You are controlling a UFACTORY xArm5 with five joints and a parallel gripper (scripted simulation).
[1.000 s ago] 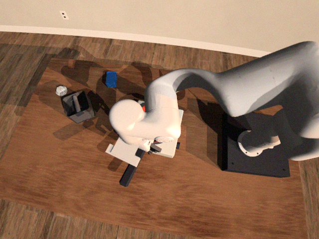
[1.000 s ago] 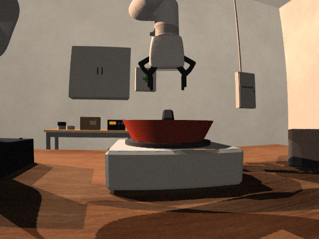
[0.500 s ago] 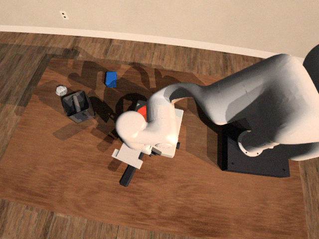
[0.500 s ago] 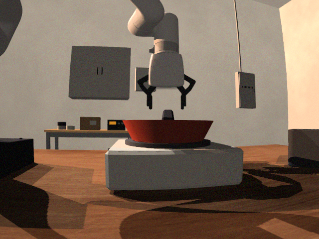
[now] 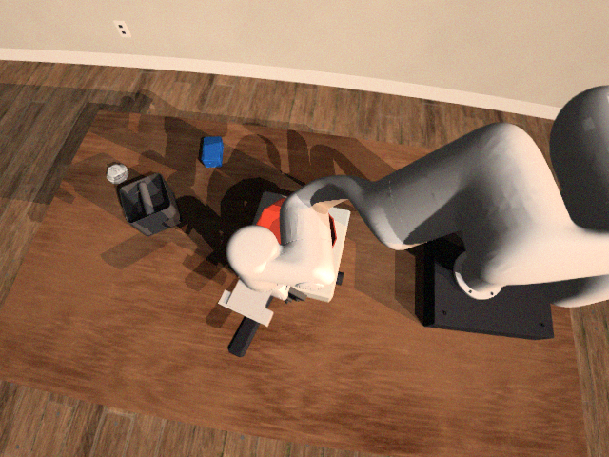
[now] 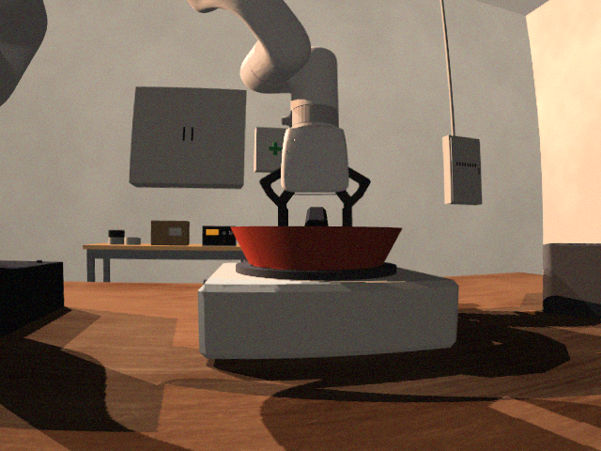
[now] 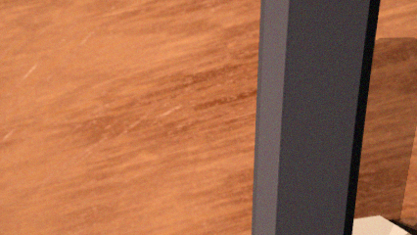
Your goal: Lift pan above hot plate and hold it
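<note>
Hiding behind the pan (image 6: 315, 247) rim: open hand's (image 6: 314, 221) fingertips.

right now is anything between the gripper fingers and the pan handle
No. In the exterior view the open gripper straddles the dark handle behind the red pan, with only bare gaps either side; nothing is gripped yet.

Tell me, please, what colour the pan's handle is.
The handle is dark grey, almost black; the wrist view shows it best, close up.
</note>
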